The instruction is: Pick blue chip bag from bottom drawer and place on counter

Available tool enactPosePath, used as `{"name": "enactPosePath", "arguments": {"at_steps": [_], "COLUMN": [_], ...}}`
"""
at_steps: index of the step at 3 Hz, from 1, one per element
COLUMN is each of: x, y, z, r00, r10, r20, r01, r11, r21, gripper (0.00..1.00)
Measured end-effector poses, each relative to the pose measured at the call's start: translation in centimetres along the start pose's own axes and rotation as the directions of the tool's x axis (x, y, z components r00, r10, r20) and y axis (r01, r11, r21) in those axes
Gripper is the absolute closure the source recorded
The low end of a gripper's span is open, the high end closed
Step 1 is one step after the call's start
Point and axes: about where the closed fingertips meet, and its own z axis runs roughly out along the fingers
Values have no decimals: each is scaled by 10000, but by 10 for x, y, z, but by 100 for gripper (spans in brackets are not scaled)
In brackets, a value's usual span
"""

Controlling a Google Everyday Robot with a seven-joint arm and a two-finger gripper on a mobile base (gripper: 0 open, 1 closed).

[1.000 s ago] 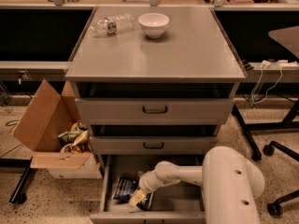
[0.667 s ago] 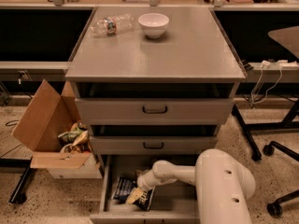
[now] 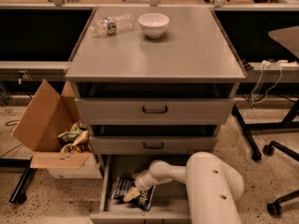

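Note:
The blue chip bag [image 3: 122, 190] lies flat on the floor of the open bottom drawer [image 3: 111, 211], at its left side. My gripper [image 3: 134, 194] is down inside the drawer, right on top of the bag, reaching from the white arm [image 3: 210, 185] at the lower right. The fingertips overlap the bag's middle. The counter [image 3: 187, 50] is the grey cabinet top above.
A white bowl [image 3: 153, 24] and a clear plastic bottle [image 3: 112, 24] sit at the back of the counter. Two drawer fronts with black handles [image 3: 154, 109] overhang the bottom drawer. A cardboard box [image 3: 51, 139] with crumpled wrappers stands left. Chair legs [image 3: 275, 148] at right.
The arm has shifted left and lowered, bringing the gripper further over the chip bag. The bag has not moved.

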Motion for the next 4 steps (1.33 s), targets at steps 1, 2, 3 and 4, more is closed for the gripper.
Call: {"name": "enactPosePath", "arguments": {"at_steps": [1,2,3,4], "x": [10,15,-6,-35], "y": [2,10,29,52], "z": [-2,-14,-49,-125], "r00": [9997,9996,9978,9802], "r10": [211,261,-150,-980], "r20": [-146,-136,642,1721], "r01": [-211,-261,146,916], "r11": [9998,9996,9999,9948], "r21": [22,48,60,446], "gripper": [42,65,89,100]}}
